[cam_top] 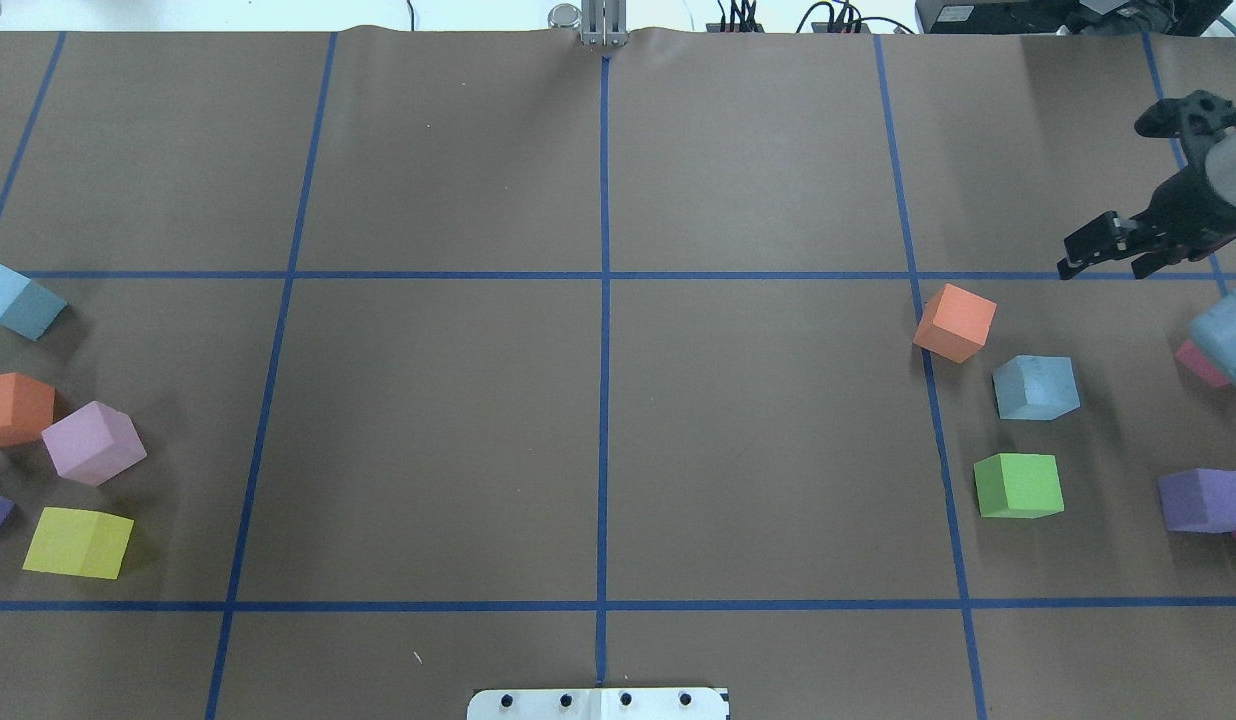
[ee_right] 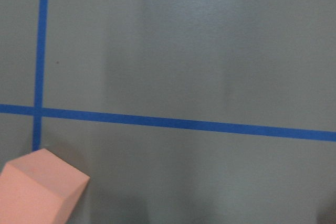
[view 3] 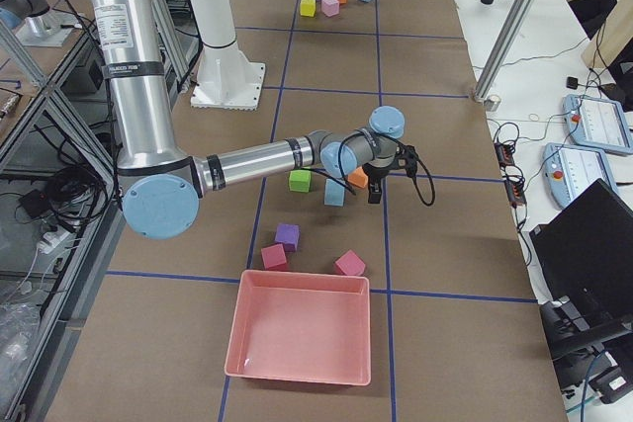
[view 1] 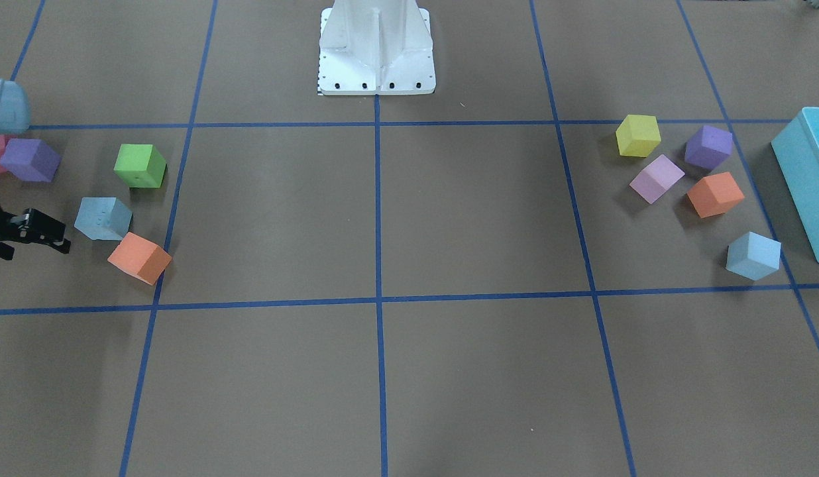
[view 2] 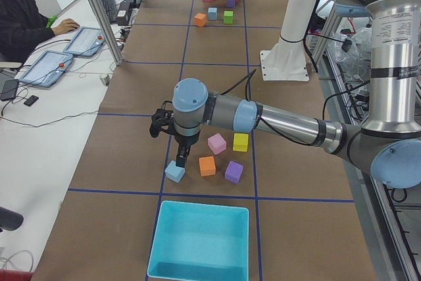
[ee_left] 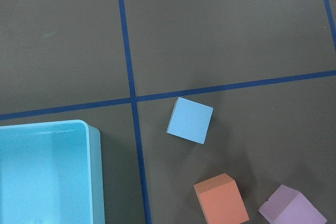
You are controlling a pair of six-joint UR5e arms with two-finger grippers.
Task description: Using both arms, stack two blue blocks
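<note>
Stretches the right grey-silver jointed arm almost level from its elbow out over the brown desk, wrist bent so that the right black two-finger gripper points down. Holds its fingers apart with nothing between them, above the desk and clear of every cube. Hangs near the dimpled pale sky-blue foam cube, farther from the base and farther toward the desk's end, not touching it. Has that cube flat on the desk between an orange foam cube and a green foam cube, turned off the blue tape lines. Shows tiny dimples on one side face in the front-facing view. Offers no long axis, all edges being alike.

Stretches the left grey-silver jointed arm in the same way at the desk's other end, forearm near level. Hangs the left black two-finger gripper straight down over the plain pale sky-blue foam cube. Appears in the left side view alone, so cannot tell whether its fingers are apart or together, though they are not touching the cube. Has this cube flat on the desk just beside a tape crossing, near a corner of the large turquoise plastic bin but apart from it. Sits a little skewed to the tape, with a second orange foam cube and a pale purple foam cube close by. Lies well apart from the dimpled cube, unstacked.
</note>
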